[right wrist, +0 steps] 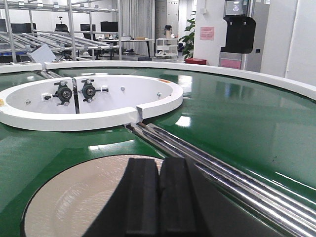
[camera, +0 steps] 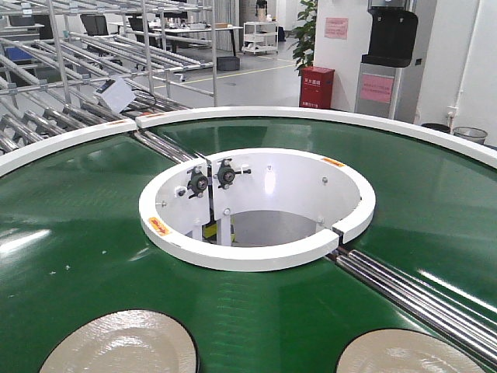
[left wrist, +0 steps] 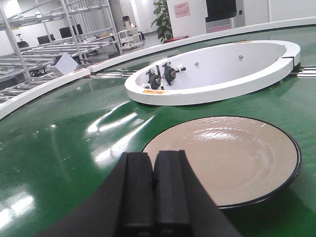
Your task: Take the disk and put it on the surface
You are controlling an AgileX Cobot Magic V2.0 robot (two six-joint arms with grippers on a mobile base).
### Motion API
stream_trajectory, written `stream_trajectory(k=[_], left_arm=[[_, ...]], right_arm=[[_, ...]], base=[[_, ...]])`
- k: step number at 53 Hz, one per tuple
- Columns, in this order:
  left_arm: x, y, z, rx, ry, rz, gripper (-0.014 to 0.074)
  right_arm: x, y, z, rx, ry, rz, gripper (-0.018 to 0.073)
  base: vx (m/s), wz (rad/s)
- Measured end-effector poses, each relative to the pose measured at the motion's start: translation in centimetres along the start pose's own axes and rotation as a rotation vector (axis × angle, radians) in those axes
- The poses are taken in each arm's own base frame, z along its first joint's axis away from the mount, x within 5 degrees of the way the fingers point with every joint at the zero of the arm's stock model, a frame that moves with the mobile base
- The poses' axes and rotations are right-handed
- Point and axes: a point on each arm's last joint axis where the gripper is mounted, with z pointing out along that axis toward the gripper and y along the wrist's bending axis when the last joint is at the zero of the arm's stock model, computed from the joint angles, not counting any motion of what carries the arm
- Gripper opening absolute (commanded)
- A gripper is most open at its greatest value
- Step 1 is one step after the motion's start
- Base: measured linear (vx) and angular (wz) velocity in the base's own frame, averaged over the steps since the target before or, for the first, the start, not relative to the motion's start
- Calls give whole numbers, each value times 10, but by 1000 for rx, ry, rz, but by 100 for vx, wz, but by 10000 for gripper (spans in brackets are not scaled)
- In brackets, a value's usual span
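Bright hall lighting is glaring off a broad green ring-shaped conveyor belt [camera: 70, 233], which is curving around a white circular inner ring [camera: 256, 256] inside a white outer rim [camera: 311, 113]. Polished steel rollers [camera: 419, 299] are running across the belt from a gap in the inner ring toward its near right edge.

The left gripper [left wrist: 154, 163] is hanging low over the belt, reaching almost level toward the inner ring, its two black fingers pressed flat against each other with nothing between them. The beige black-rimmed left disk [left wrist: 232, 158] is lying flat on the belt just ahead and to the right of those fingertips, on the near side of the inner ring.

The right gripper [right wrist: 159, 168] is reaching the same way, low and nearly level, aiming at the gap in the ring. Its fingers are likewise closed together and are gripping nothing. It is hanging over the beige black-rimmed right disk [right wrist: 74, 202], which is lying on the belt just left of the rollers; the fingers are not touching it.

Beyond the outer rim a red floor cabinet [camera: 317, 87] is showing white characters too small to read. A pink notice [camera: 335, 28] on the wall and an orange sticker [camera: 159, 226] on the inner ring are carrying print that is equally unreadable. A black and grey water dispenser [camera: 392, 47] is standing beside the cabinet
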Motion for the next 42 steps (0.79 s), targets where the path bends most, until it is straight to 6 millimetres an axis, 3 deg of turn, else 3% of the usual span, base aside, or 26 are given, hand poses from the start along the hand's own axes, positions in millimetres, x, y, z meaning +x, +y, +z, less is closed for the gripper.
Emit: stream_trajectory(k=[42], left_arm=[[-1,0,0,-3,-13,0,-2]], right_arm=[[0,0,0,0,-2,0,-9]], base=[[0,0]])
